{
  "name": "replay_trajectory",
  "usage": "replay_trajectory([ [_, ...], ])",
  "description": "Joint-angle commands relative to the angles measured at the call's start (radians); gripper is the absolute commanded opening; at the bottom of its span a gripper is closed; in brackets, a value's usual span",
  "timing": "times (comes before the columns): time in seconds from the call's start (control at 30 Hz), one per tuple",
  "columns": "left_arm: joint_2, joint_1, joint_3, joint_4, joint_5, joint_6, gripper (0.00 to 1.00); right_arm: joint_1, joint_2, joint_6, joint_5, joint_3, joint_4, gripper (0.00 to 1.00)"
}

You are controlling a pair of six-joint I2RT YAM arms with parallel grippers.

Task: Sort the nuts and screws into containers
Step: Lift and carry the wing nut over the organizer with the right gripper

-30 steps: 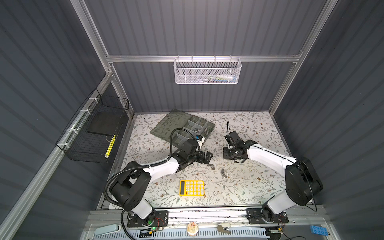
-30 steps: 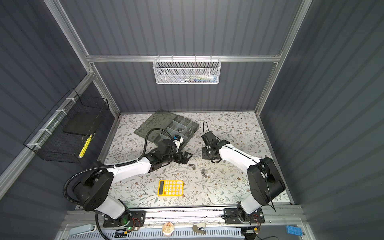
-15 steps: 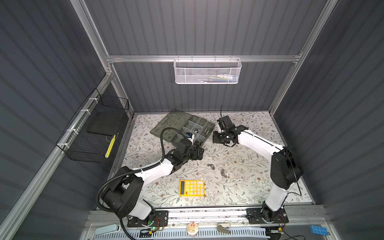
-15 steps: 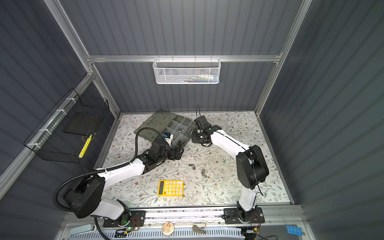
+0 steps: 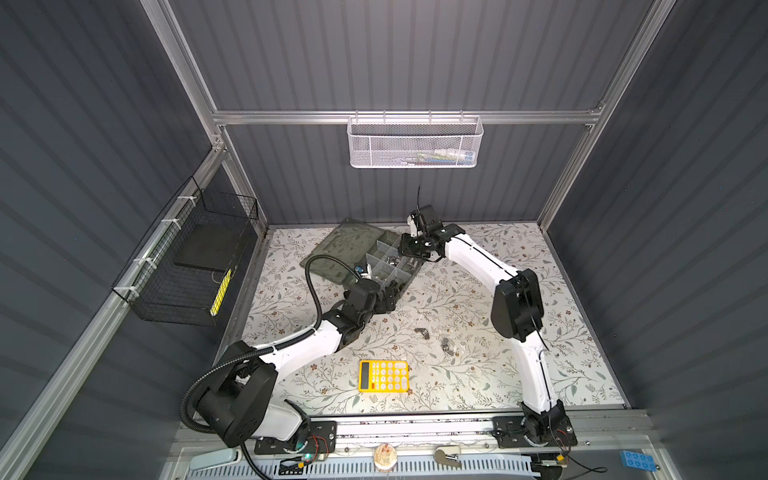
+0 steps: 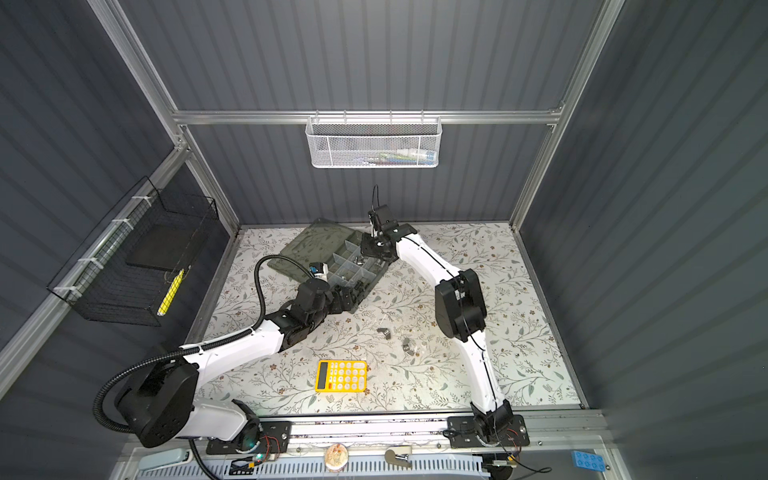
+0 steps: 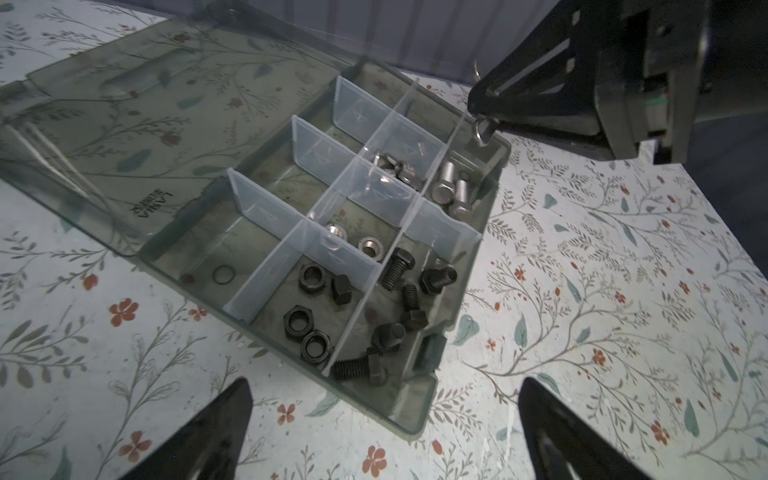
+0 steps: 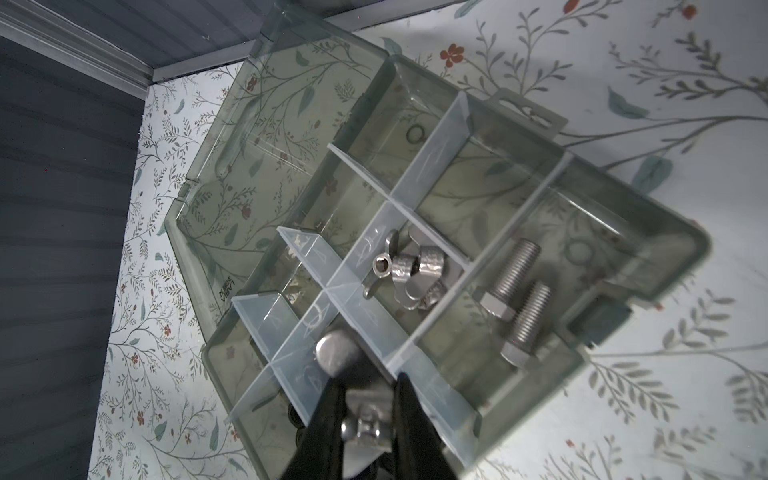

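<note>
- Most of the sort looks done. The box (image 7: 411, 415) holds black nuts (image 7: 307, 320), black screws (image 7: 399, 270), silver nuts (image 7: 370, 245), wing nuts (image 7: 395, 166) and silver screws (image 7: 453, 191), each kind in its own compartment.
- A few silver bits (image 5: 446, 345) are left on the mat (image 5: 478, 291), right of the box. They are probably wing nuts, but too small for me to be sure.
- Left gripper (image 5: 390, 296) — jaws wide apart, holding nothing, at the box's near end.
- Right gripper (image 8: 365, 390) — clamped on a wing nut (image 8: 338, 353), over the box's dividers, not yet dropped.
</note>
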Motion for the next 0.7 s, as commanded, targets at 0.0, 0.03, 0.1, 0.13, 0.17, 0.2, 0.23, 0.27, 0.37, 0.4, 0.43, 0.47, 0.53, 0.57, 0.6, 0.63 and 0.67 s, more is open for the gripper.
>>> replay_trajectory([
  [0.0,0.005,0.009,0.034,-0.085,-0.107,-0.063,1.00,-0.006,0.084,0.035,-0.052,0.133,-0.070,0.13],
  [0.03,0.012,0.010,0.042,-0.097,-0.115,-0.064,1.00,-0.007,0.110,0.044,-0.063,0.168,-0.069,0.13],
  [0.1,0.023,0.010,0.058,-0.121,-0.133,-0.065,1.00,-0.012,0.150,0.067,-0.084,0.214,-0.063,0.14],
  [0.13,0.027,0.010,0.061,-0.128,-0.143,-0.068,1.00,-0.014,0.170,0.077,-0.090,0.229,-0.055,0.14],
  [0.17,0.030,0.011,0.060,-0.130,-0.147,-0.073,1.00,-0.016,0.183,0.088,-0.098,0.236,-0.047,0.14],
  [0.2,0.028,0.014,0.058,-0.128,-0.147,-0.077,1.00,-0.018,0.194,0.101,-0.110,0.237,-0.032,0.14],
  [0.23,0.028,0.017,0.054,-0.122,-0.144,-0.081,1.00,-0.020,0.204,0.114,-0.121,0.237,-0.020,0.14],
  [0.27,0.030,0.019,0.053,-0.121,-0.139,-0.083,1.00,-0.021,0.212,0.123,-0.129,0.237,-0.012,0.14],
  [0.37,0.040,0.031,0.055,-0.123,-0.116,-0.093,1.00,-0.023,0.234,0.135,-0.139,0.237,-0.003,0.14],
  [0.4,0.045,0.036,0.055,-0.121,-0.104,-0.096,1.00,-0.024,0.239,0.135,-0.139,0.237,-0.003,0.14],
  [0.43,0.050,0.040,0.056,-0.120,-0.091,-0.098,1.00,-0.023,0.243,0.134,-0.139,0.237,-0.005,0.15],
  [0.47,0.055,0.043,0.057,-0.122,-0.082,-0.101,1.00,-0.022,0.247,0.134,-0.139,0.237,-0.003,0.15],
  [0.53,0.064,0.053,0.056,-0.118,-0.061,-0.113,1.00,-0.023,0.255,0.135,-0.139,0.237,-0.003,0.15],
  [0.57,0.069,0.058,0.057,-0.118,-0.052,-0.114,1.00,-0.024,0.258,0.136,-0.138,0.236,-0.003,0.15],
  [0.6,0.076,0.061,0.061,-0.119,-0.045,-0.113,1.00,-0.024,0.261,0.136,-0.139,0.235,-0.006,0.16],
  [0.63,0.083,0.062,0.065,-0.121,-0.039,-0.114,1.00,-0.024,0.263,0.135,-0.139,0.235,-0.006,0.17],
  [0.67,0.090,0.064,0.068,-0.122,-0.033,-0.115,1.00,-0.025,0.266,0.136,-0.137,0.233,-0.006,0.18],
])
